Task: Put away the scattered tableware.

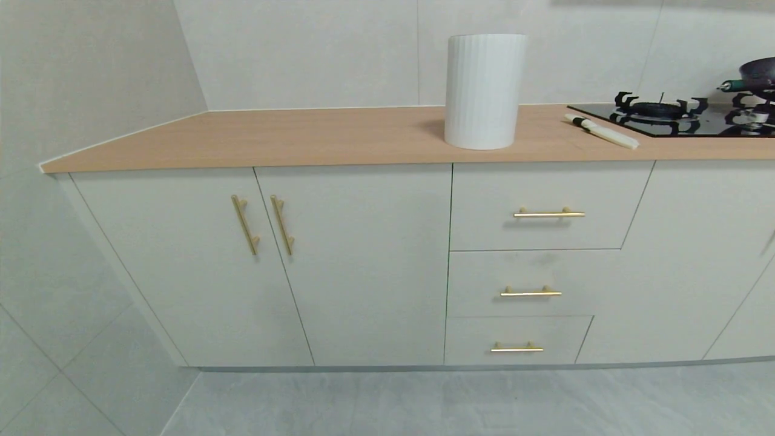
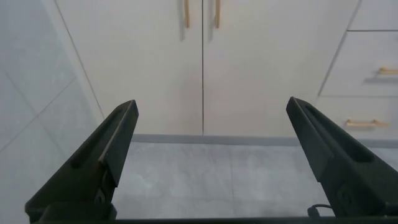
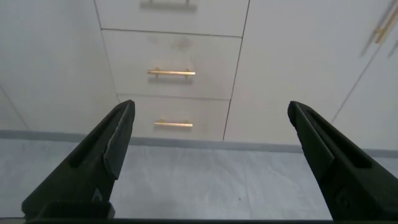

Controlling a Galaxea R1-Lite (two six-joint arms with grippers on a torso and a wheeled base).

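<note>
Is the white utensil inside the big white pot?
No, the white utensil lies flat on the wooden counter, apart from the white pot.

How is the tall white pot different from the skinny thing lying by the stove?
The pot stands upright; the utensil lies flat. The pot is wide and ribbed; the utensil is thin. The pot is all white; the utensil has a dark band. Both rest on the counter.

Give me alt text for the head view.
A wooden countertop holds a tall white ribbed container and, to its right, a pale knife lying beside a black gas hob. Below are two cabinet doors and three stacked drawers, all shut, with brass handles.
</note>
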